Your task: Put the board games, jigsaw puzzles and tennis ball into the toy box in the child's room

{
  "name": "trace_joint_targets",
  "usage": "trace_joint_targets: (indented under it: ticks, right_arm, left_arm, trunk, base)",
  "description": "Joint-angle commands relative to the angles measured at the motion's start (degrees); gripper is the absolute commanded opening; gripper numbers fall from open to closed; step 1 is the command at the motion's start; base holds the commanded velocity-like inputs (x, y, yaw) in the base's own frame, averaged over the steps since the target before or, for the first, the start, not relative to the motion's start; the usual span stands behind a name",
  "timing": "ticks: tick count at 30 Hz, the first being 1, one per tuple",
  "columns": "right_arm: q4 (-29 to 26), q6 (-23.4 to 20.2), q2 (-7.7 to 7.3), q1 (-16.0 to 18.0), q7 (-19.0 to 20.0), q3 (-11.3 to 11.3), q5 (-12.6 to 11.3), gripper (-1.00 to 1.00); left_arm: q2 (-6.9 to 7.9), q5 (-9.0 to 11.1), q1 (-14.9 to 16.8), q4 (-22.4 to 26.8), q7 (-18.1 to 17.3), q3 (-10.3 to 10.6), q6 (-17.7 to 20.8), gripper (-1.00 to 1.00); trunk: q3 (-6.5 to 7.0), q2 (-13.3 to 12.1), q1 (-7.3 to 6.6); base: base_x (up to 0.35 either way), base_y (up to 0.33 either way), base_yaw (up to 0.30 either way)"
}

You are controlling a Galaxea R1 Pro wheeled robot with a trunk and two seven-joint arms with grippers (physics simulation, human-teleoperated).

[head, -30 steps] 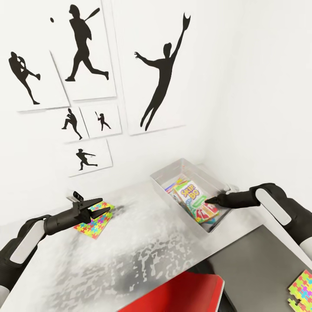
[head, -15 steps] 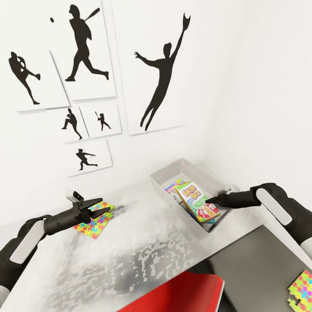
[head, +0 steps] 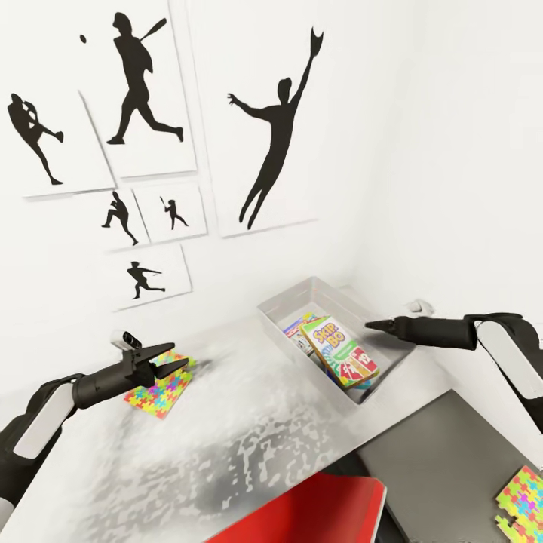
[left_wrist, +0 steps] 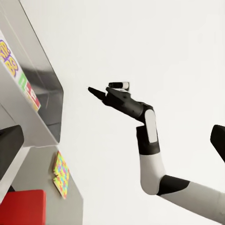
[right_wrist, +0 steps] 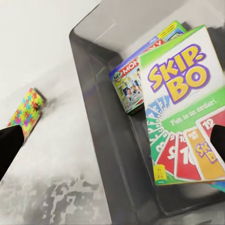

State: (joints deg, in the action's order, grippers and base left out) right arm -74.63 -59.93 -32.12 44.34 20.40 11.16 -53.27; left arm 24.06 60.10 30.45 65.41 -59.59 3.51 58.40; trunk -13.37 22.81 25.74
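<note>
1. Left gripper hovers just above a jigsaw puzzle lying flat on the table; its jaws are spread and grasp nothing.
2. On the wall behind hang black baseball prints, well clear of the work.
3. A red chair sits at the table's near edge, below both arms; it looks unlikely to hinder a reach to the puzzle.
4. The toy box stands near the table's far corner, holding the SKIP-BO game tilted on top of at least two other boxes beneath it, one blue-edged, one green-edged.
5. Right gripper hangs above the box rim, clear of the SKIP-BO game; in the right wrist view its fingertips stand wide apart, with nothing between them.
6. A second puzzle lies on the lower dark cabinet at far right, well apart from the box.
7. The games appear delivered, so the step in hand looks to be the puzzles. The next move likely calls for the right gripper to drop onto the second puzzle's edge, a thin flat box that may be awkward to pinch. The tennis ball cannot be made out.
</note>
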Motion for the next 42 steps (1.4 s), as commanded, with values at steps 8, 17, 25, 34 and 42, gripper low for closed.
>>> trace_joint_targets:
  ticks: [8,17,25,34,42]
  right_arm:
    - [-2.6,-0.1,0.47,-6.8,4.2,-8.0,-2.5,1.0]
    - [-7.1,-0.1,0.66,-14.1,10.5,-11.3,-3.0,1.0]
    - [-13.7,4.9,1.87,-24.1,14.6,-12.1,-3.1,1.0]
    - [-14.5,18.6,2.53,-35.4,22.3,-12.3,-3.1,1.0]
    - [-14.3,21.1,2.99,-37.0,24.2,-12.2,-2.7,1.0]
  left_arm:
    - [0.11,0.2,0.0,0.0,-0.2,-0.6,0.2,1.0]
    - [0.11,0.2,0.0,0.0,-0.2,-0.7,0.2,1.0]
    - [0.19,0.2,0.0,0.0,-0.3,-0.9,0.2,1.0]
    - [0.32,0.2,0.0,0.0,-0.3,-1.5,0.2,1.0]
    - [0.32,0.2,-0.1,0.0,-0.3,-2.1,0.2,1.0]
  trunk:
    - [0.48,0.1,0.04]
    - [1.19,0.1,0.04]
    - [1.84,0.1,0.04]
    - [2.63,0.1,0.04]
    - [3.37,0.1,0.04]
  base:
    - [0.0,0.0,-0.146]
    - [0.0,0.0,-0.15]
    - [-0.041,0.005,-0.138]
    - [-0.111,0.038,-0.05]
    - [-0.089,0.003,-0.003]
